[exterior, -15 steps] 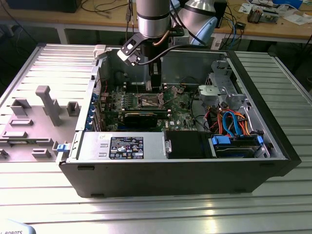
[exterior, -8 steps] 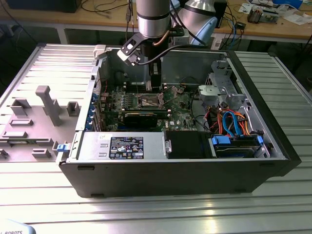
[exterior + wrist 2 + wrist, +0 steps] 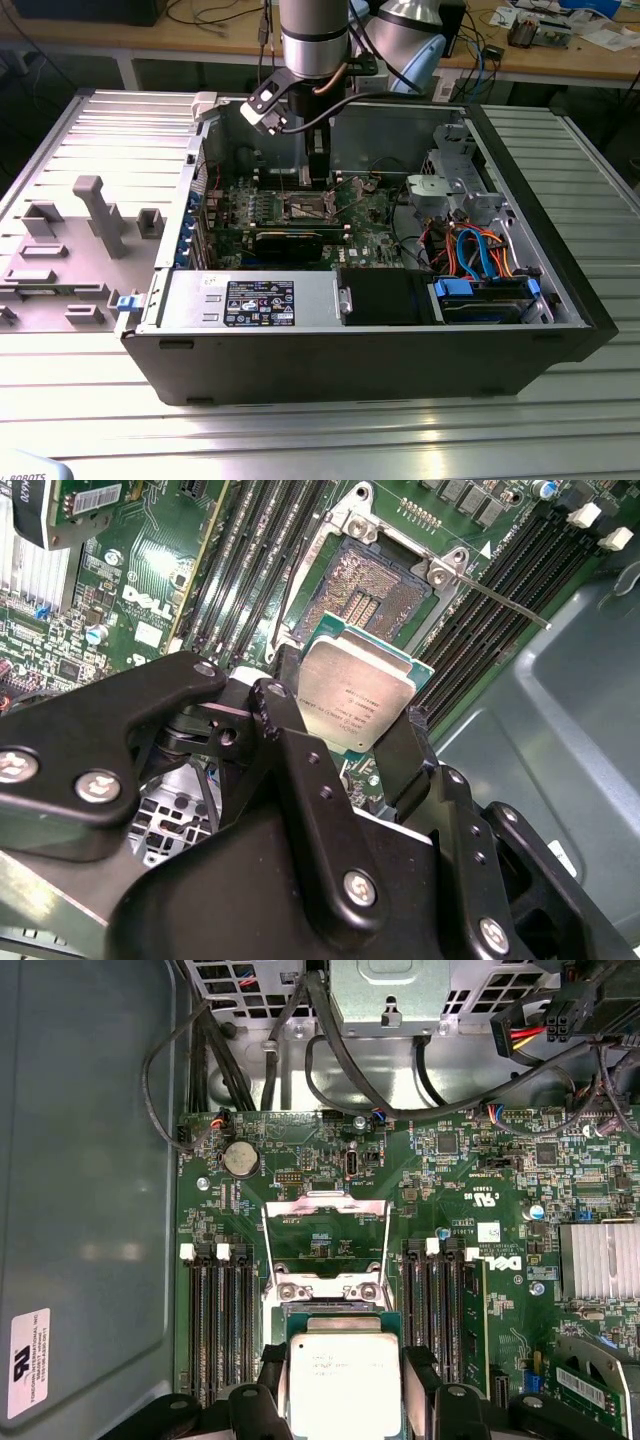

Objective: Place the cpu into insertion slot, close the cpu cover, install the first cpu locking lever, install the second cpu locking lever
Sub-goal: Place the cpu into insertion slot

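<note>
**Though nothing is seated yet, step one is in hand**

When you take the exterior view, you find the arm [image 3: 315, 40] reaching down into the open computer case [image 3: 380, 370], which lies on the slatted bench [image 3: 300, 440]. The hand [image 3: 318, 172] hangs just above the insertion slot [image 3: 305, 207] in the green board [image 3: 372, 212].

In the second wrist view, you have the cpu [image 3: 355, 692] pinched by its edges between the two black fingers [image 3: 290, 750], its dull metal top towards the camera. It is held above the slot and apart from it. The slot's dark contact field lies bare inside the silver rim. One thin locking lever [image 3: 505, 605] sticks out free across the memory slots [image 3: 480, 630].

In the first wrist view, the cpu cover [image 3: 325, 1240] stands swung open just beyond the chip, with green board showing through its square window. The chip sits between the two banks of memory slots and roughly in line with the socket.

My reading is that you are in the placing step; the cover is already open and one locking lever is released. Seating calls for the chip to be square to the rim and correctly keyed, which I cannot tell from these views. It should go down flat with no sideways slide over the contacts. The grip should ease only once the chip lies fully within the rim.
</note>
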